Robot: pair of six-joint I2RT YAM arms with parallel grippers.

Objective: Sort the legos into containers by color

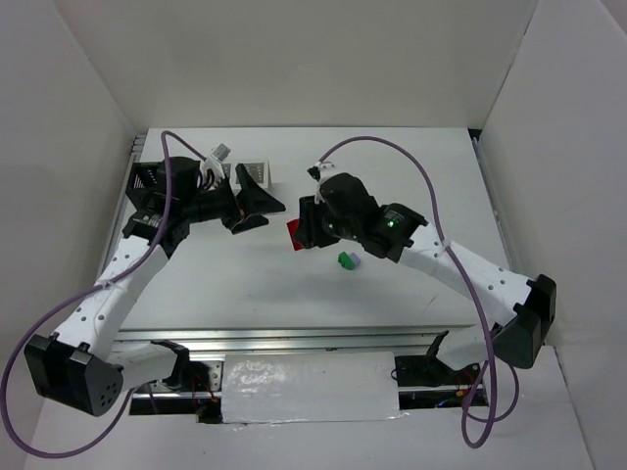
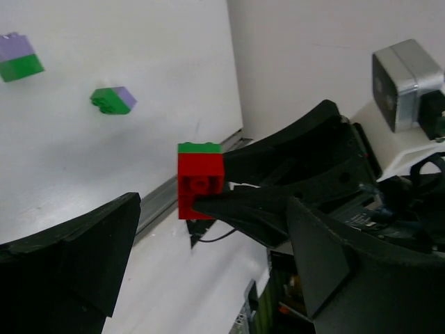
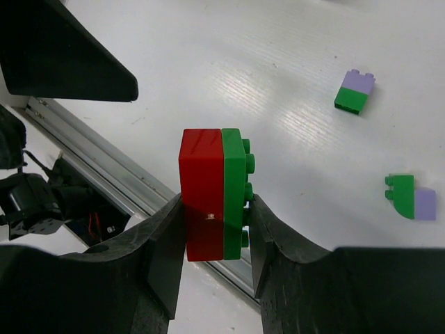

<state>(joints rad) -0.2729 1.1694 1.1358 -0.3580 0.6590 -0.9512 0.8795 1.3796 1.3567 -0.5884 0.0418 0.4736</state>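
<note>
Smooth white table [image 3: 278,56]; right claw [image 3: 215,209] pinching studded red-green lego stack [image 3: 212,174]; left claw [image 1: 260,201] spread.

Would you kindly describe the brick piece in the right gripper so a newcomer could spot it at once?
Follow the right arm to the middle of the white table, where the right gripper is shut on a small brick stack. It is red joined to green, while the two pairs lying on the table nearby are green with lavender.
</note>
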